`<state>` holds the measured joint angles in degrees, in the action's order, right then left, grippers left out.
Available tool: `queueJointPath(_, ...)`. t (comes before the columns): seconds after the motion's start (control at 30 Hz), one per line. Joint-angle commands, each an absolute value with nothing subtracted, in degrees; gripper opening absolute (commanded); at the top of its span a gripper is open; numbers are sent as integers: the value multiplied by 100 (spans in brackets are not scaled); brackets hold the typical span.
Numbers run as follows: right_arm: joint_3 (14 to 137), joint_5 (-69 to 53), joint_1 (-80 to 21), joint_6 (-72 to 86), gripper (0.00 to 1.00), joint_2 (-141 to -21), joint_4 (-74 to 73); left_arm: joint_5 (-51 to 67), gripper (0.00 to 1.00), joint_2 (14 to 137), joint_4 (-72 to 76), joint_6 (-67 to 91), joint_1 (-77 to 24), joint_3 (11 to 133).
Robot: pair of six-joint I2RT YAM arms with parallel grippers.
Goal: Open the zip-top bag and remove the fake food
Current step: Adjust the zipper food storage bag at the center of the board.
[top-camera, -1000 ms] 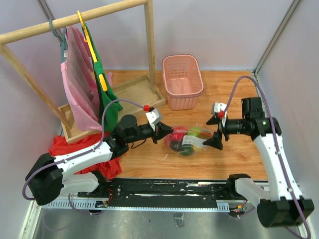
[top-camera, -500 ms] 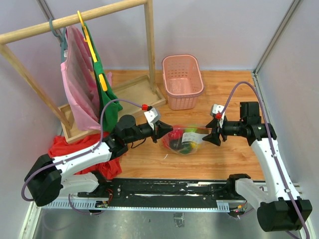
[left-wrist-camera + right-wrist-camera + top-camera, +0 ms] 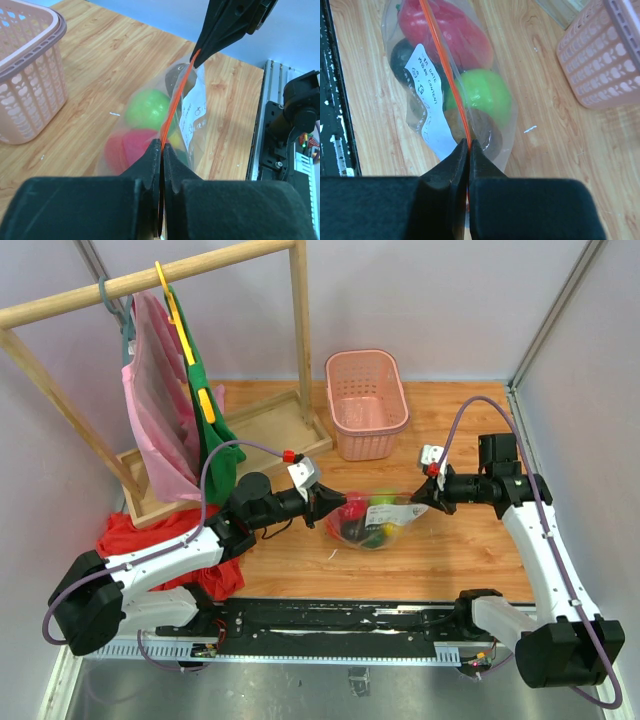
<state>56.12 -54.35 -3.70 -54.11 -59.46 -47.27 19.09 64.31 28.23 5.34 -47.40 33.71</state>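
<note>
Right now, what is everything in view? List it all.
bag: one, clear with orange zip strip, mid-table, held between both hands
fake food: several, red, green, dark, inside the bag
basket: one, pink, behind the bag
rack: one, wooden, back left
clothes: at least two, pink and green, hanging on the rack
cloth: one, red, heaped near left
left hand: black, shut on the bag's left end
right hand: black, shut on its right end
</note>
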Motion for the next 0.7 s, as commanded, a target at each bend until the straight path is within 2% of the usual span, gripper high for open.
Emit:
queueJointPath(0.0,6016,-5324,-299,-5824,1,-5827,-4962,1789,12,6240,2980,711,-4771,3404)
queueJointPath(0.1,6388,-5559,-314,-6237,1,-5800,-5458,1589,45,6090,2695,935,-4767,3645)
queueJointPath(0.2,6736,-5770,-380,-6371,1,-5862,-5819,1482,62,5958,2306,948,-4772,4015)
queueJointPath(0.3,6879,-5976,-461,-6323,1,-5896,-5930,1649,67,5974,2002,784,-4772,4444)
queueJointPath(0.5,6644,-5906,-695,-6293,1,-5959,-5706,1758,67,6769,783,-509,-5222,5732)
queueJointPath(0.67,6553,-6013,-799,-6095,1,-6049,-5458,1857,65,7499,640,-1053,-5528,6236)
